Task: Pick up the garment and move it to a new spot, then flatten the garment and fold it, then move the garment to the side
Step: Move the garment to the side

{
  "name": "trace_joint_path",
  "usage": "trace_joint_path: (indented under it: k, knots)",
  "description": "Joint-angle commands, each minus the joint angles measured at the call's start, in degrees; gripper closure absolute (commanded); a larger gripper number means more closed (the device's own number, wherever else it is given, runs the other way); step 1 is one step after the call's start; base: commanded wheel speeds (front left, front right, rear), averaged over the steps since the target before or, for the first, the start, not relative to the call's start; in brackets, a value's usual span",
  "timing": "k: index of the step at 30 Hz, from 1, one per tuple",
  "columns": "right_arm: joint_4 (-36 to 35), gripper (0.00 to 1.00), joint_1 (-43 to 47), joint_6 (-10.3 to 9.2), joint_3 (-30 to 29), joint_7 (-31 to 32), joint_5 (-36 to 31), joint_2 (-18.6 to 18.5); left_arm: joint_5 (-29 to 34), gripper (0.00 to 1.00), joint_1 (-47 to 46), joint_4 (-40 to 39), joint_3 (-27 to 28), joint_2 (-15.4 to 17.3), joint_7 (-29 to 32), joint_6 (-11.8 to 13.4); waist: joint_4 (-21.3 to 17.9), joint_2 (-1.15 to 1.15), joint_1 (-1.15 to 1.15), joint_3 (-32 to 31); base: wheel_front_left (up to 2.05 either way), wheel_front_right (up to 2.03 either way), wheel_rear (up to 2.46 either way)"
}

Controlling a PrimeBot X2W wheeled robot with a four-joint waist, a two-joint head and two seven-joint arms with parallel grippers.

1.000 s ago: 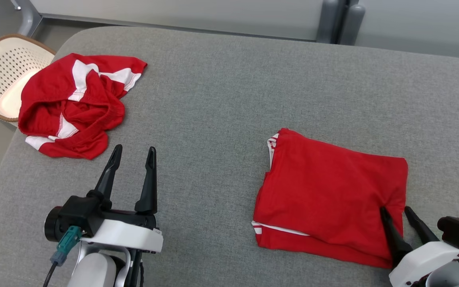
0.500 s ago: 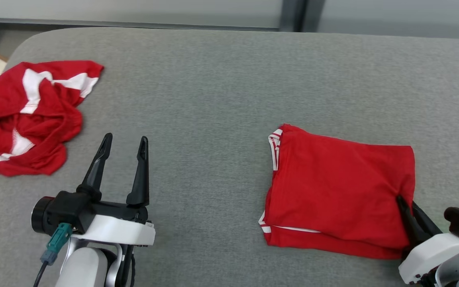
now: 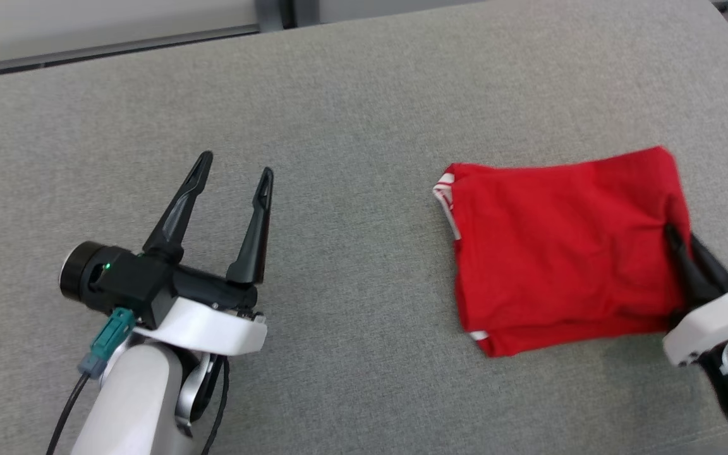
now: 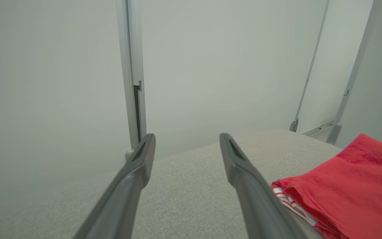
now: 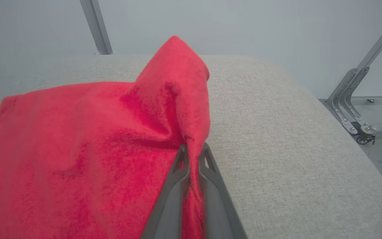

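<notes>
The garment point(image 3: 560, 246) is a folded red shirt with white trim, lying on the right part of the grey cushioned table point(image 3: 364, 114). My right gripper point(image 3: 680, 237) is shut on the garment's right edge, and the cloth point(image 5: 164, 113) bunches up into a peak between its fingers point(image 5: 177, 172). The garment's folded left edge point(image 4: 340, 189) shows at the lower right of the left wrist view. My left gripper point(image 3: 234, 167) hovers open over bare table at the left, nothing between its fingers.
The table's right edge point(image 5: 343, 132) falls away close beside the garment, with a metal frame leg and floor point(image 5: 360, 109) beyond. A pale wall with metal posts point(image 4: 133, 76) stands behind the table.
The camera has swung right, so the crumpled red garment and basket at the left have left the picture. My right gripper has shut on the folded garment's right edge and pulls it rightward.
</notes>
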Motion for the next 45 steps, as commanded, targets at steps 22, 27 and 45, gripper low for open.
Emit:
trace_joint_path:
  k: [22, 27, 45]
  knots:
    - [26.2, 0.00, -25.9, -0.13, -11.3, -10.4, 0.4, -12.5, 2.4, 0.00, -13.2, -4.2, -9.0, 0.9, 1.2, -2.6, 0.2, 0.00, 0.00, 18.7, 0.00, 0.00, 0.00]
    - [21.4, 0.00, -20.4, -0.13, -14.2, -12.4, 1.1, -8.5, 1.0, 0.00, -10.1, -2.2, -7.1, 1.7, 0.0, -1.1, 0.2, 0.00, 0.00, 14.1, 0.00, 0.00, 0.00]
    - [-14.0, 0.00, 7.9, -0.12, -14.5, -9.2, -8.3, 12.2, -6.5, 0.00, 6.5, 2.1, 2.4, 0.4, -2.1, 6.1, 7.0, 0.00, 0.00, -2.2, 0.00, 0.00, 0.00]
